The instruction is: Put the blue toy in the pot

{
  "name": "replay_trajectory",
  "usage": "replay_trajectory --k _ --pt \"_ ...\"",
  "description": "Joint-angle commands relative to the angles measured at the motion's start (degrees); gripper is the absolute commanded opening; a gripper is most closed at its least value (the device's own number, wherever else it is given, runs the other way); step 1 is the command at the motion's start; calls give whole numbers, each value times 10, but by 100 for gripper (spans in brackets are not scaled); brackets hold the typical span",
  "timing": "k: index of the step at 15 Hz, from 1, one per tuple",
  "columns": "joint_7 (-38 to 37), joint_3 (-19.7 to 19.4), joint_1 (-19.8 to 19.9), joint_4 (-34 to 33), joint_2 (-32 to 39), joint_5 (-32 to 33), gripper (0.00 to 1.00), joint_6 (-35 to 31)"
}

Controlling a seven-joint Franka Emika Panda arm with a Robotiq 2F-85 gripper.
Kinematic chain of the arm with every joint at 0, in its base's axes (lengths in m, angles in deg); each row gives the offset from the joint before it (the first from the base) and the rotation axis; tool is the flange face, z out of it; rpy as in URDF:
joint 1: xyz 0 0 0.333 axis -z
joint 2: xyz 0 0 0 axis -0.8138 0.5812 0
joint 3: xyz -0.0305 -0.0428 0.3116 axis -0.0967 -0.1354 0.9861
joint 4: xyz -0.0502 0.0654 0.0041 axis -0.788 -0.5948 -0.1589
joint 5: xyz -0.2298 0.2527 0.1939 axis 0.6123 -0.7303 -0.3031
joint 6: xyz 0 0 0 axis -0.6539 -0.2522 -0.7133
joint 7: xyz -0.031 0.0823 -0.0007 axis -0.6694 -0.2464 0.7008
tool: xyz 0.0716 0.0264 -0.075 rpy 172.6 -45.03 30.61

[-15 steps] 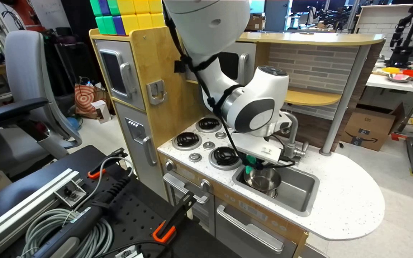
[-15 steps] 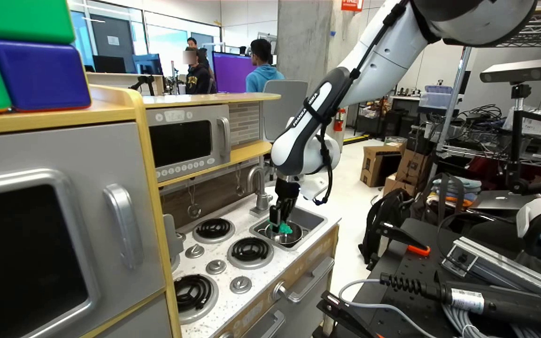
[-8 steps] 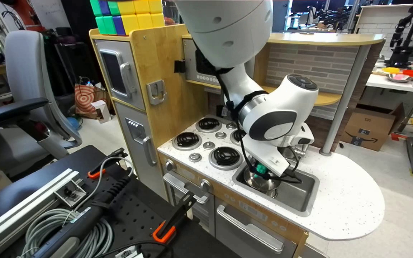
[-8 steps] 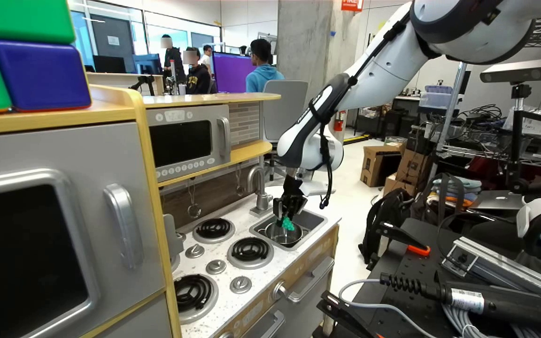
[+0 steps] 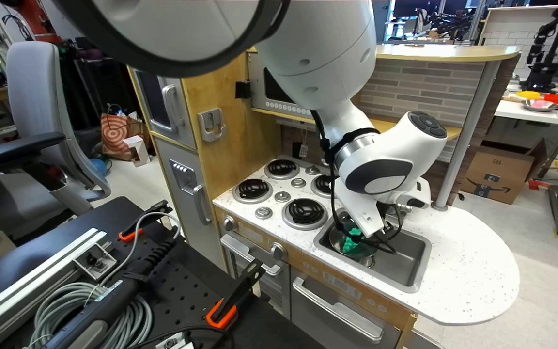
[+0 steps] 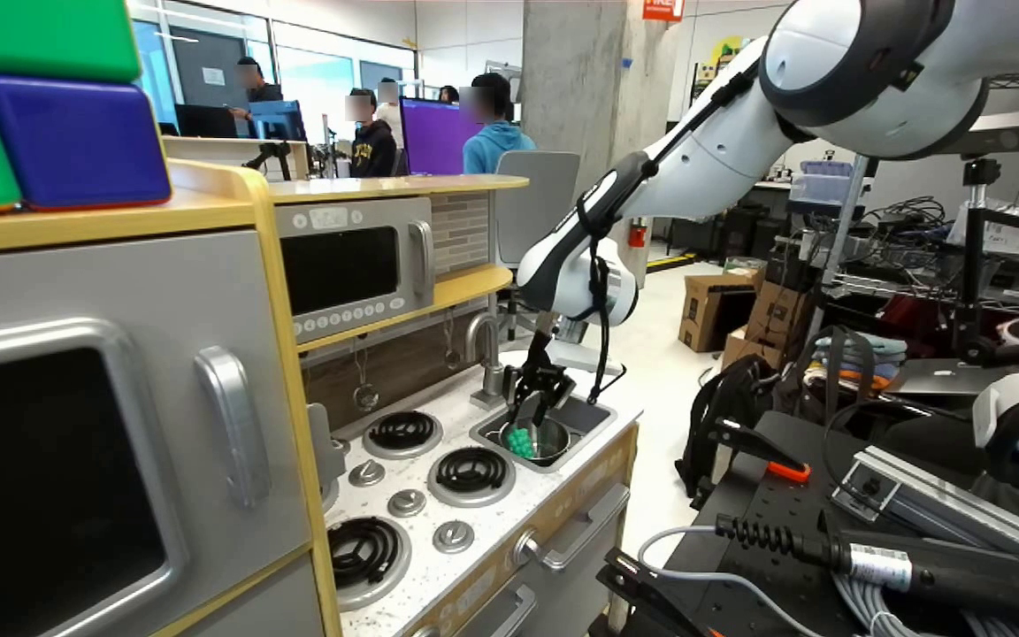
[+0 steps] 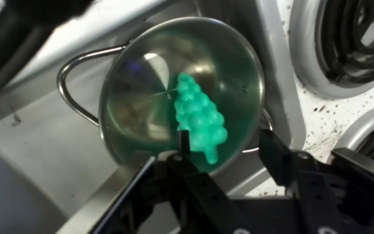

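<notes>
The blue toy, a knobbly teal-green piece shaped like a bunch of grapes with a short stem, lies inside the pot in the wrist view (image 7: 197, 110). It also shows in both exterior views (image 5: 350, 245) (image 6: 521, 443). The pot (image 7: 239, 74) is round, shiny steel with wire handles, and stands in the sink (image 6: 596, 419); it also shows in an exterior view (image 6: 555, 437). My gripper (image 7: 225, 135) is open above the pot, its fingers apart with nothing between them. One finger overlaps the toy's edge in the wrist view; I cannot tell whether they touch. In an exterior view the gripper (image 6: 540, 394) hangs over the pot.
The grey sink surrounds the pot, with a faucet (image 6: 481, 354) behind it. Black stove burners (image 5: 304, 212) and knobs lie beside the sink on the speckled white counter (image 5: 468, 261). A toy microwave (image 6: 355, 265) and shelf stand above the counter.
The toy was held at the fingertips over the pot; now it is released and lies lower, inside the pot. The gripper has opened and the arm has shifted and tilted slightly.
</notes>
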Motion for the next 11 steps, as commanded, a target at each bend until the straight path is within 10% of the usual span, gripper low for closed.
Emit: replay_trajectory --k 1,8,9,11 --pt "30 35 11 18 -23 -22 90 36" --pt "216 168 127 223 -178 -79 100 60" --pt "170 123 67 135 -117 -67 100 31" --pt "202 139 93 178 -155 -82 100 56"
